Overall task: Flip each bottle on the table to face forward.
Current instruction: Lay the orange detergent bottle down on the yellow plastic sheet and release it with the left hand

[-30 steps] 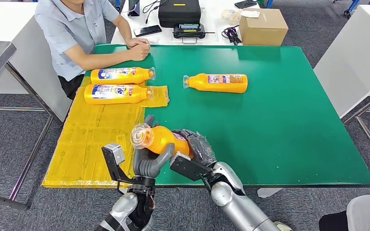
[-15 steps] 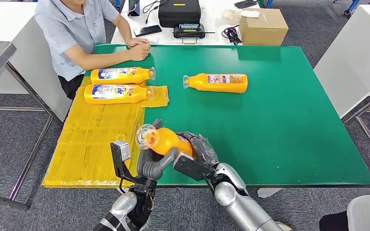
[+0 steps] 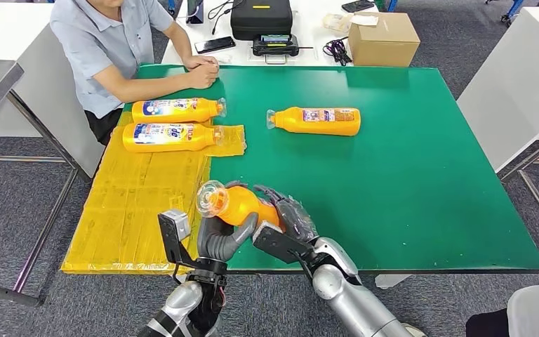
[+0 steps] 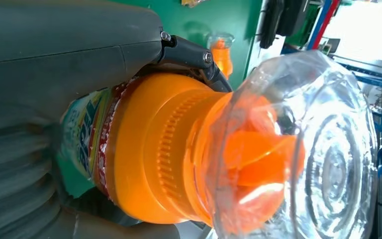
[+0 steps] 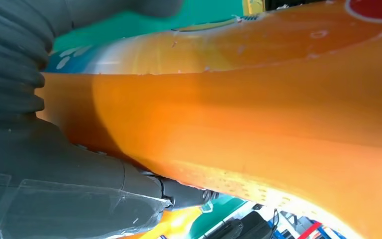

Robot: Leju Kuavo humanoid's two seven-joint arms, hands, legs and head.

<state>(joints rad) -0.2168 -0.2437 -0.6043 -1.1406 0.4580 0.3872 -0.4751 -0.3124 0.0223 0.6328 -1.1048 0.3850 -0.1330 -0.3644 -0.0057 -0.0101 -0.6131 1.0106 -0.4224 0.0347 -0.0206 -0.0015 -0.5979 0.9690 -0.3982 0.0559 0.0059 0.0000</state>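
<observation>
orange bottle [image 3: 242,203] is up off the green table [image 3: 407,182] near the front edge, clear cap aimed at roughly 10 o'clock. i've got my left hand [image 3: 219,235] wrapped under its neck and my right hand [image 3: 288,214] opening to let go of the body. another bottle [image 3: 316,120] lies at 12 o'clock, two bottles [image 3: 170,124] at 11 on the yellow mat [image 3: 133,203].

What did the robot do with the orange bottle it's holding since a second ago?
Both hands, left hand and right hand, carried the held bottle a little to the right and the right hand began to let go, clear cap still pointing left toward the yellow mat. The three lying bottles and the person's arms stayed put.
</observation>
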